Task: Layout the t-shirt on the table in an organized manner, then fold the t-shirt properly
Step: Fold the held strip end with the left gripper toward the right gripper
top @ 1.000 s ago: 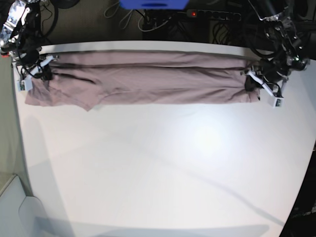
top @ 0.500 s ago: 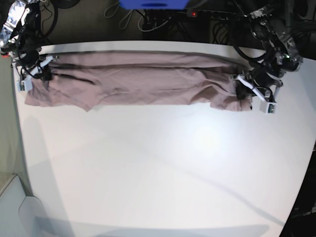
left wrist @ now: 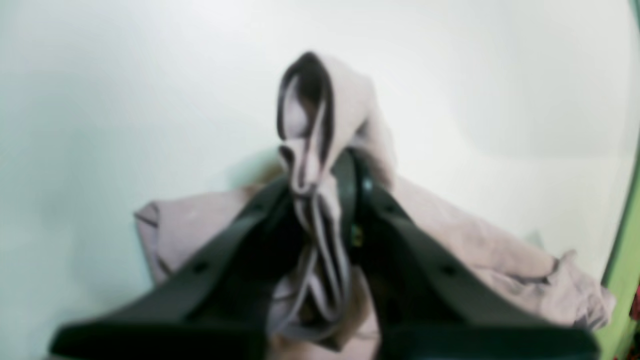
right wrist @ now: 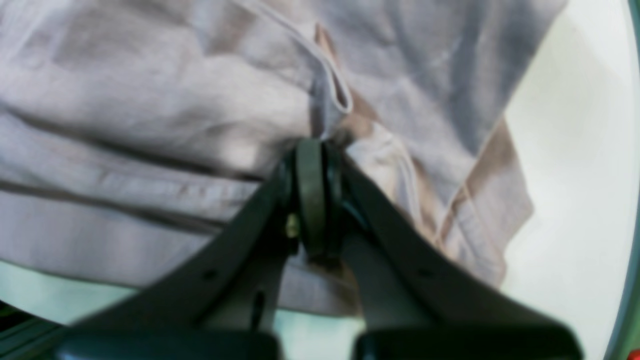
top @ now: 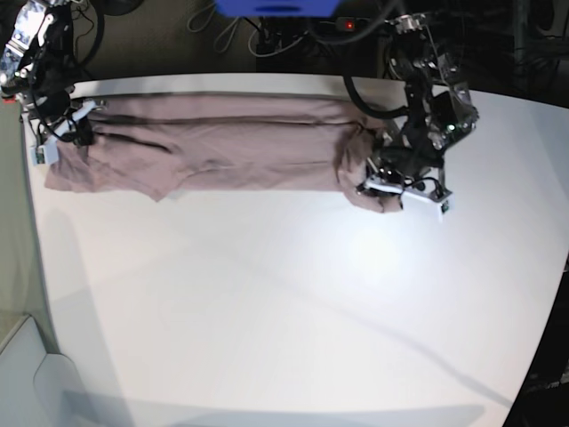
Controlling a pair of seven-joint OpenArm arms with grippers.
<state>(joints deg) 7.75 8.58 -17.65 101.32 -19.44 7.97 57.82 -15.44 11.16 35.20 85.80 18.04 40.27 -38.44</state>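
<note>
T-shirt point(top: 222, 142): soft mauve cloth, long folded band; smooth white table point(top: 284, 311).

One t-shirt point(top: 222, 142), one table point(top: 284, 311), two claws: left claw point(top: 400, 191), right claw point(top: 67, 133)

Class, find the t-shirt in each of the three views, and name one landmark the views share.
Base: t-shirt, a long band along the far edge.
Left wrist: bunched at centre, in the left claw.
Right wrist: fills the upper left, at the right claw.
Shared landmark: white table.
</note>
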